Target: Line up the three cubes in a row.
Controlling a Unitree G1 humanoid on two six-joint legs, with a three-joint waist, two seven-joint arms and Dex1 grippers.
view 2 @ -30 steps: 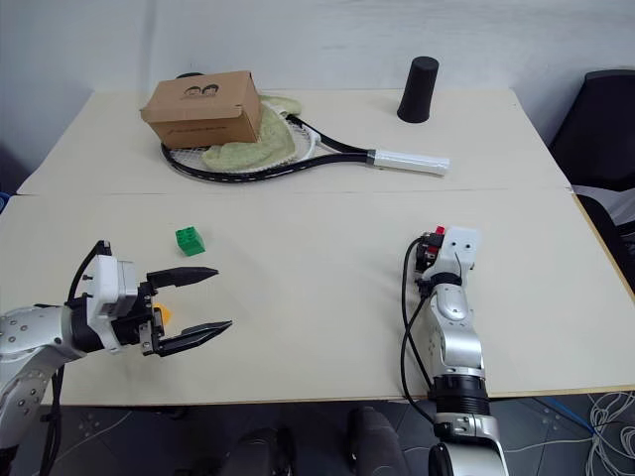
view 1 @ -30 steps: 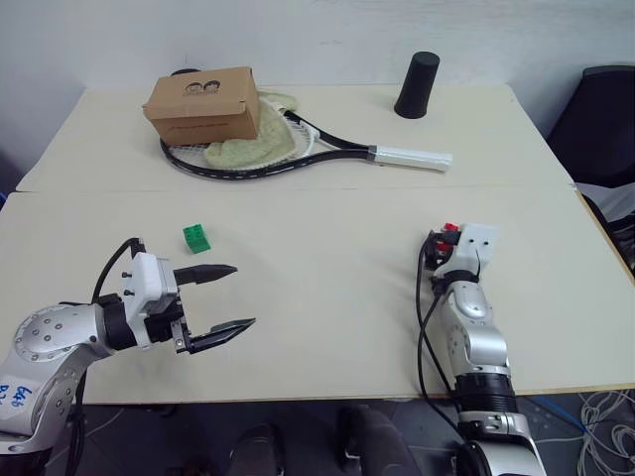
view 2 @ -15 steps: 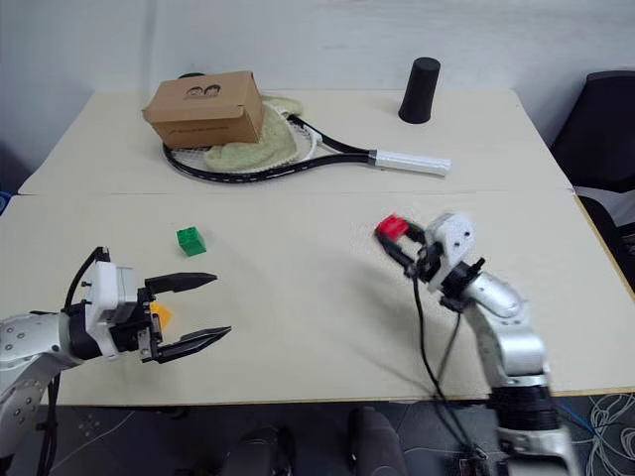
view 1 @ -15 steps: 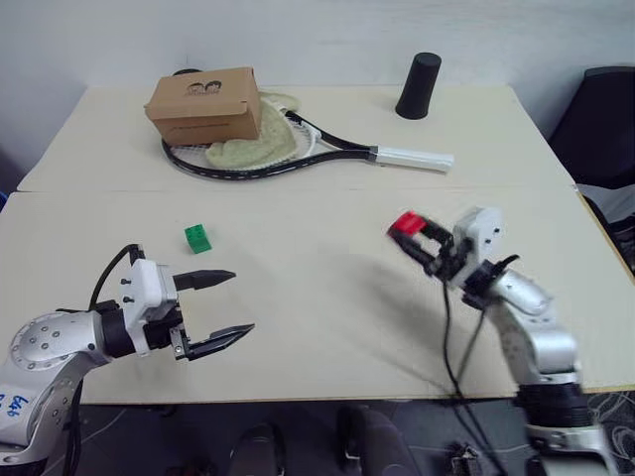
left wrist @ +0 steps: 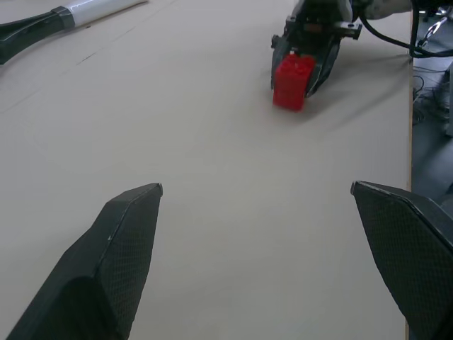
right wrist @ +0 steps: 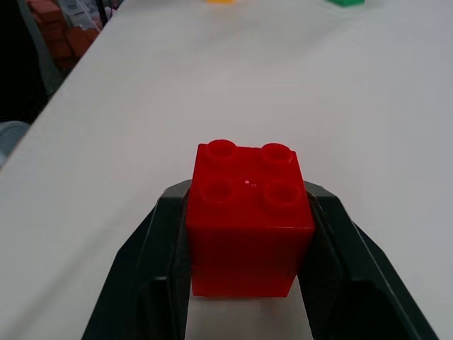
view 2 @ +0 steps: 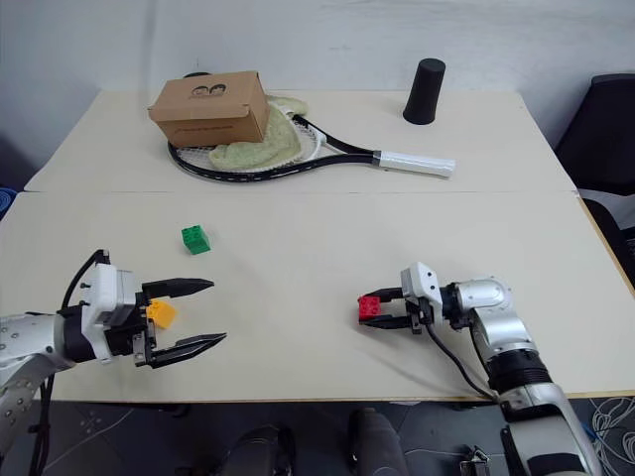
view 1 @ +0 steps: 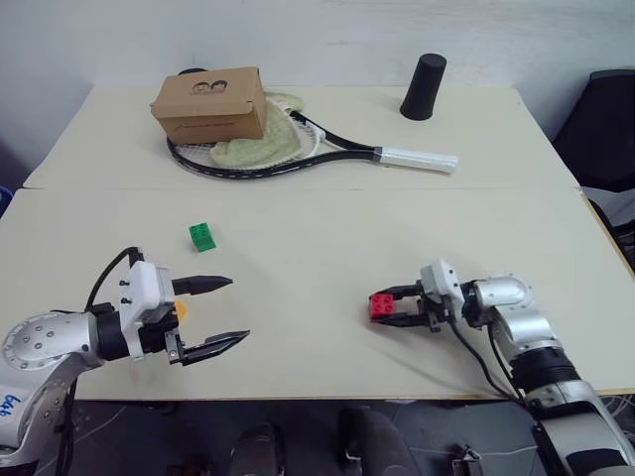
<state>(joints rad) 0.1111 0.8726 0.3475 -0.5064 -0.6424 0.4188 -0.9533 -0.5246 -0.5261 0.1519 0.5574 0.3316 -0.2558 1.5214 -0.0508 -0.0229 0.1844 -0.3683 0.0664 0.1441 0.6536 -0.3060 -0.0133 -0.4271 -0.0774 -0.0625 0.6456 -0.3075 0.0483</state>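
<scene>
On the table (view 1: 317, 297), the cardboard box (view 1: 210, 103) sits at the far left, resting on a racket (view 1: 298, 159) whose handle runs right toward the cup (view 1: 424, 87) standing at the far right. A cloth (view 1: 260, 141) lies on the racket head, just right of the box. Nearer, one brick (view 1: 201, 236) lies alone left of centre. In front of it, the left gripper (view 1: 210, 315) hovers at the near left edge, with a second brick (view 2: 162, 313) just behind its fingers. At the near right, the right gripper (view 1: 397, 305) points left, a third brick (view 1: 381, 305) between its fingers, standing on the table.
</scene>
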